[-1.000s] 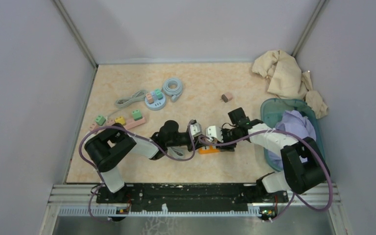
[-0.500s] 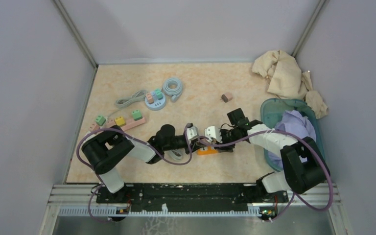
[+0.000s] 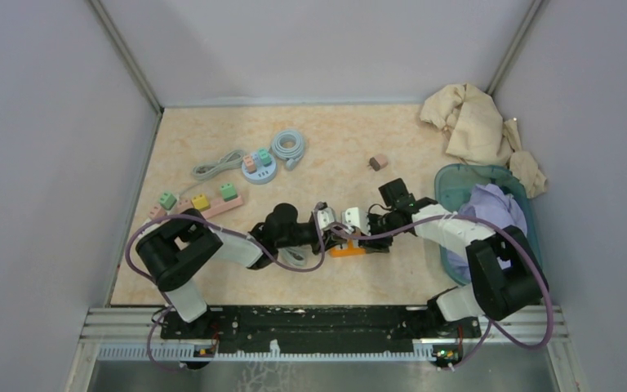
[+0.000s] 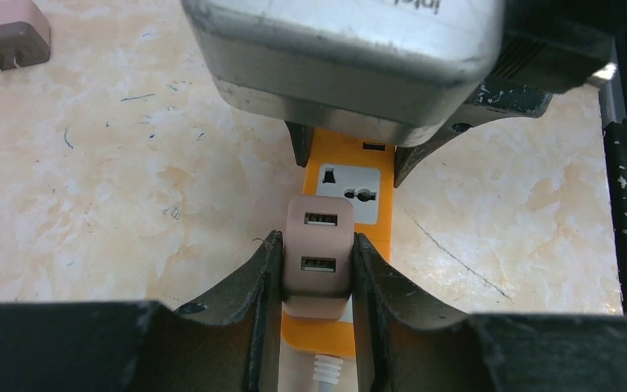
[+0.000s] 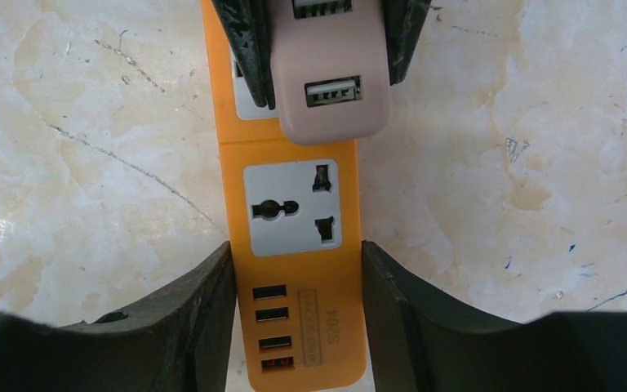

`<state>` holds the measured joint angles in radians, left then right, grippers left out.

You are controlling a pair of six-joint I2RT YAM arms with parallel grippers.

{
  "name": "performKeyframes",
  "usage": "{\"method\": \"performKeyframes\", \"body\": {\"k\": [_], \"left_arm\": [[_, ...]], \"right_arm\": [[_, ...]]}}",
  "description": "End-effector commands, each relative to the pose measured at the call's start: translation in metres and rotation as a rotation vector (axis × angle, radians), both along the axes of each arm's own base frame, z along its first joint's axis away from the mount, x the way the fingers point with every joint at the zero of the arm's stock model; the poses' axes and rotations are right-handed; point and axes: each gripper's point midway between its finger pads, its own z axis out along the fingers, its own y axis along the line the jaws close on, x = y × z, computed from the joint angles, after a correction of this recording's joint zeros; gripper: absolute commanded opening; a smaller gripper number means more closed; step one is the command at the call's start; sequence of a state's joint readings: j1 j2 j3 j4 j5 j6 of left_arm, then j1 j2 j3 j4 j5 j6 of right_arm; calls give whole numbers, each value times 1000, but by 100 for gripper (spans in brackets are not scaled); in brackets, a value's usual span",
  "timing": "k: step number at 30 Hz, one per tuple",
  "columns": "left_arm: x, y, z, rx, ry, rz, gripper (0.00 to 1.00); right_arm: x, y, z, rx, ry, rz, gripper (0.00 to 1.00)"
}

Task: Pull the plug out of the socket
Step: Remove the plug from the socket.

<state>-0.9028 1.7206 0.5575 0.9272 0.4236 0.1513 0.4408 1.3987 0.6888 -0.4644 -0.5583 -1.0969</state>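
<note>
An orange power strip (image 3: 344, 251) lies on the table between both arms. A pink two-USB plug (image 4: 318, 257) stands on its socket; whether its pins are out is hidden. My left gripper (image 4: 318, 263) is shut on the plug's sides, and also shows in the top view (image 3: 336, 235). My right gripper (image 5: 294, 273) is shut on the strip (image 5: 294, 327) at its USB end, both fingers against its edges. The plug (image 5: 331, 90) shows at the top of the right wrist view. The strip's white cable (image 4: 326, 371) leads out under the left fingers.
A loose pink plug (image 3: 379, 162) lies further back. A pink strip with coloured plugs (image 3: 200, 202), a round blue socket (image 3: 258, 167) and a coiled cable (image 3: 289, 145) lie at the left. A teal basket (image 3: 457, 175) with clothes and a beige cloth (image 3: 473, 122) are at the right.
The left arm and the orange strip stayed almost in place. Both grippers keep the same hold.
</note>
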Motion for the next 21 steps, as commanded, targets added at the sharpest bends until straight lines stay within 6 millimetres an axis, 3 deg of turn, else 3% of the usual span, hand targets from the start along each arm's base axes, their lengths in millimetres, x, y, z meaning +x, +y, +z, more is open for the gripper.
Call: {"method": "performKeyframes", "body": {"k": [1, 4, 9, 16, 21], "left_arm": [[4, -7, 25, -119, 58, 16, 0], [10, 8, 20, -130, 65, 66, 0], [1, 8, 3, -31, 25, 13, 0], [-9, -11, 8, 57, -115, -56, 0], [-2, -19, 20, 37, -95, -38, 1]], "right_arm": [[2, -6, -14, -38, 44, -78, 0], [1, -9, -16, -48, 40, -75, 0], [-2, -9, -17, -45, 48, -73, 0], [-1, -9, -16, -45, 48, -78, 0], [-2, -9, -17, -45, 49, -79, 0]]}}
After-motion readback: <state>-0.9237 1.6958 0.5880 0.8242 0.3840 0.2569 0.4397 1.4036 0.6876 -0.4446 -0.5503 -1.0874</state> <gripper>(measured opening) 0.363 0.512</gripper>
